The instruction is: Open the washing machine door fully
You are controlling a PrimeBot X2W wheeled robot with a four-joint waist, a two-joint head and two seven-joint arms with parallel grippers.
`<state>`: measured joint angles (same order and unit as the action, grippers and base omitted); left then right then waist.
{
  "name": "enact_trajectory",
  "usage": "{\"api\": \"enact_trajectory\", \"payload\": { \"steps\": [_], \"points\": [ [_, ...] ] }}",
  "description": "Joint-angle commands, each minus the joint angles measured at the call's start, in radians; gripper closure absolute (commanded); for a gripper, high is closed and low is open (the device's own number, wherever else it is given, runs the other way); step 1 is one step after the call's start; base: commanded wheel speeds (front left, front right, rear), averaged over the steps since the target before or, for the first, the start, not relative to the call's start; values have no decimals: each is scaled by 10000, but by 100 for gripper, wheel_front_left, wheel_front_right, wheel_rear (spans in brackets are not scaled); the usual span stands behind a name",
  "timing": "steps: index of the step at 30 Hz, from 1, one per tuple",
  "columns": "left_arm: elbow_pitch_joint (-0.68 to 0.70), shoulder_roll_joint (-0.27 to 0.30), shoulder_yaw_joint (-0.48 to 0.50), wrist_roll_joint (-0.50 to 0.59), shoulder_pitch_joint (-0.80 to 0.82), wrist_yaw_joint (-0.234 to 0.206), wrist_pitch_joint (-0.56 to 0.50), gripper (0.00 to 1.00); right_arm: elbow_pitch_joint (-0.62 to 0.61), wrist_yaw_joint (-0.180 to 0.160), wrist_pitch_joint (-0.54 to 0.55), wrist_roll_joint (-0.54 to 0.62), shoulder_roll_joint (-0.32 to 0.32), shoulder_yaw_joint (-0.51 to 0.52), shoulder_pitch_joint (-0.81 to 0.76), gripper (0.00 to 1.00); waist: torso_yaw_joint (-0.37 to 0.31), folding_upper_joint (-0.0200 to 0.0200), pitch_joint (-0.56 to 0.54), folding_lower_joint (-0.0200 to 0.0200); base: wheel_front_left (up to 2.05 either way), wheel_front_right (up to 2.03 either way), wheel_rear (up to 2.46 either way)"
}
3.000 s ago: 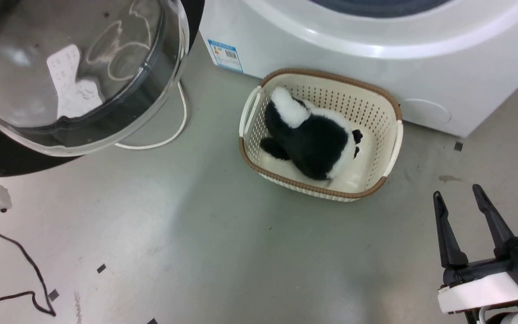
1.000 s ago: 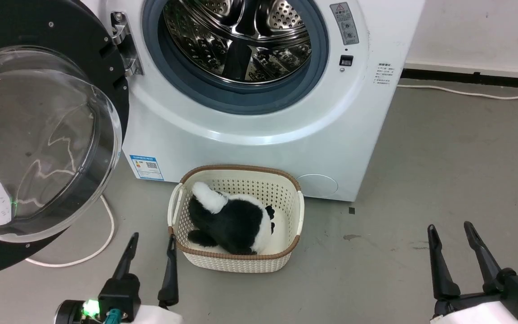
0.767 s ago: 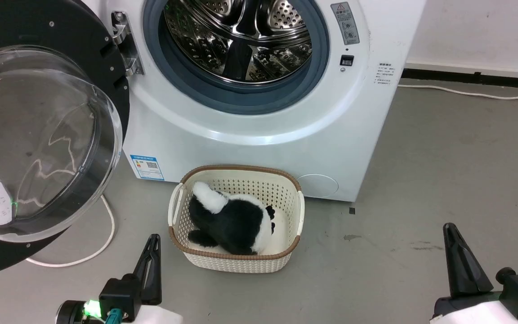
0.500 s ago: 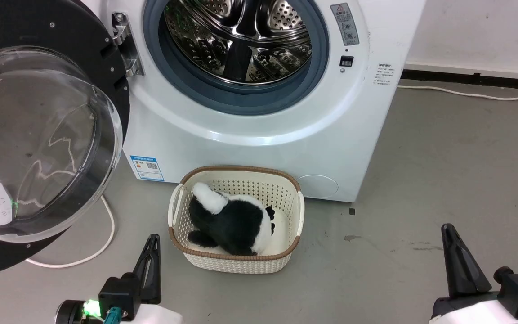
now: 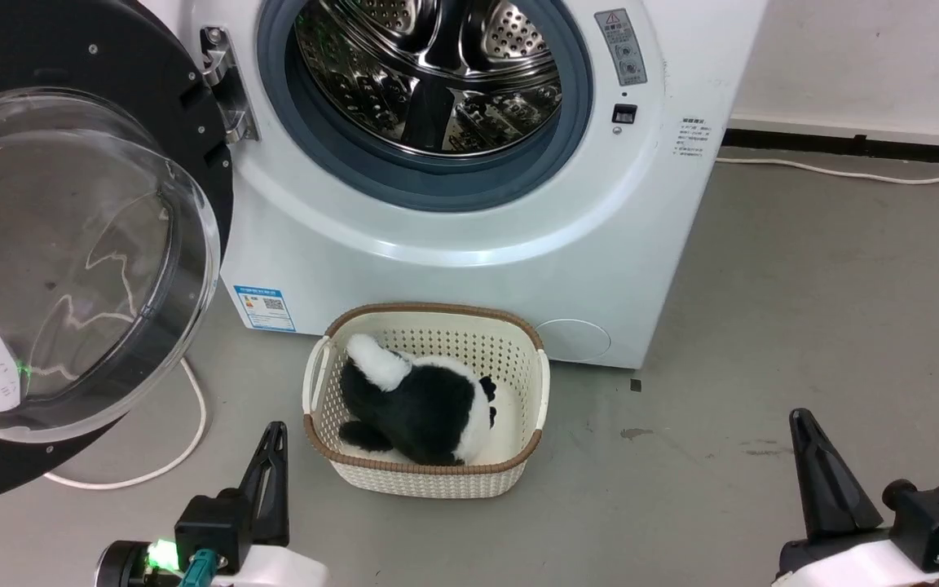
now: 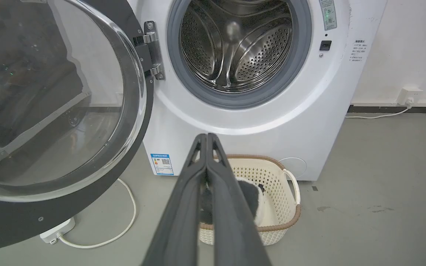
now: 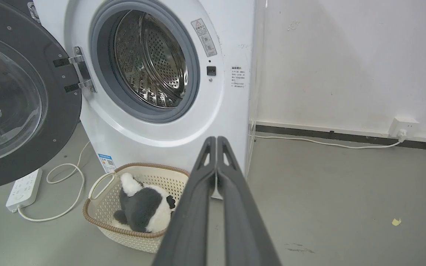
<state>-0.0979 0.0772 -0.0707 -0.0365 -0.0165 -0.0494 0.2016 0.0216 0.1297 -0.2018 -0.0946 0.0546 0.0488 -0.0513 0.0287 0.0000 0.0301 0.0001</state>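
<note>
Washing machine door (image 5: pixel 70 261) swung wide, at 9 o'clock of the washing machine (image 5: pixel 469 277); left gripper (image 5: pixel 275 430) at 7 o'clock, right gripper (image 5: pixel 800 417) at 5, both pinched closed, empty; basket (image 5: pixel 429 471) with plush toy (image 5: pixel 421 408) at 6.

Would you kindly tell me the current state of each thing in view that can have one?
washing machine door: swung wide open on its hinge.
drum: exposed, looks empty.
basket: upright on the floor, holding the plush toy.
plush toy: lying inside the basket.
left end effector: shut, holding nothing.
right end effector: shut, holding nothing.
</note>
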Motion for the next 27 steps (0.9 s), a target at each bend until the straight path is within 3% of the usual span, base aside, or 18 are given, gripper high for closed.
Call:
{"api": "enact_trajectory", "payload": {
  "steps": [1,27],
  "points": [
    [53,-27,50,65,39,46,-59,100,-43,2,54,61,-10,-27,108,100,-2,0,-3,-1,0,0,0],
    [323,-98,242,153,76,177,-631,100,-94,4,628,320,-20,-162,226,100,-85,0,-90,-1,0,0,0]
  ]
}}
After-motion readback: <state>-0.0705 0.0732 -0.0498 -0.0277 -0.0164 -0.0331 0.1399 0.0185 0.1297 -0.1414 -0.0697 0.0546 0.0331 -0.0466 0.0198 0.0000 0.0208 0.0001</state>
